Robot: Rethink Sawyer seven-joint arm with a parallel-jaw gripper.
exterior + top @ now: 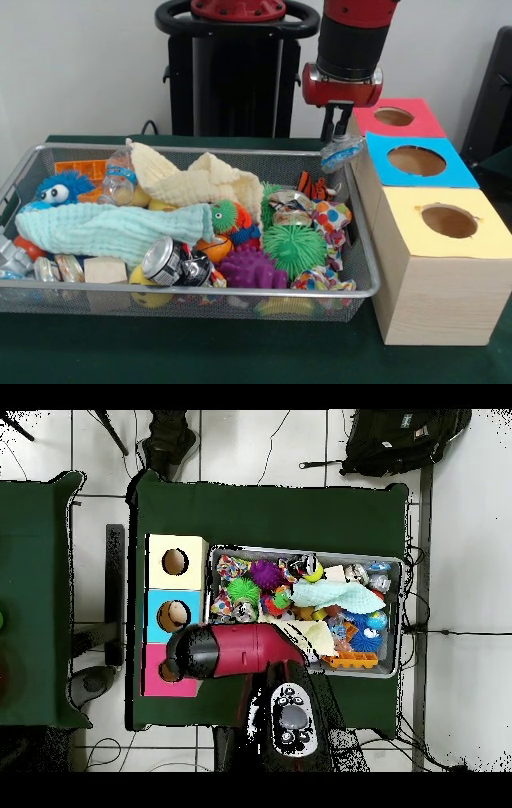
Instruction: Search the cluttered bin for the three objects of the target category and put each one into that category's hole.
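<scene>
My gripper [339, 141] hangs over the right end of the wire bin [364, 264], beside the blue-topped box. It is shut on a small crushed clear plastic bottle [342, 154] with a blue label, held in the air between the bin and the box. Another clear bottle [118, 178] lies at the bin's back left. Three hole boxes stand in a row: red [420, 120], blue [448, 164] and yellow [480, 232]. In the overhead view the arm [235, 652] covers the gripper and the held bottle.
The bin is full of clutter: a mint cloth [104, 228], a cream cloth [200, 184], spiky balls [294, 248], crushed cans [166, 261], a blue plush [58, 190], wooden blocks [105, 270]. From above, the boxes [176, 561] sit left of the bin [305, 549].
</scene>
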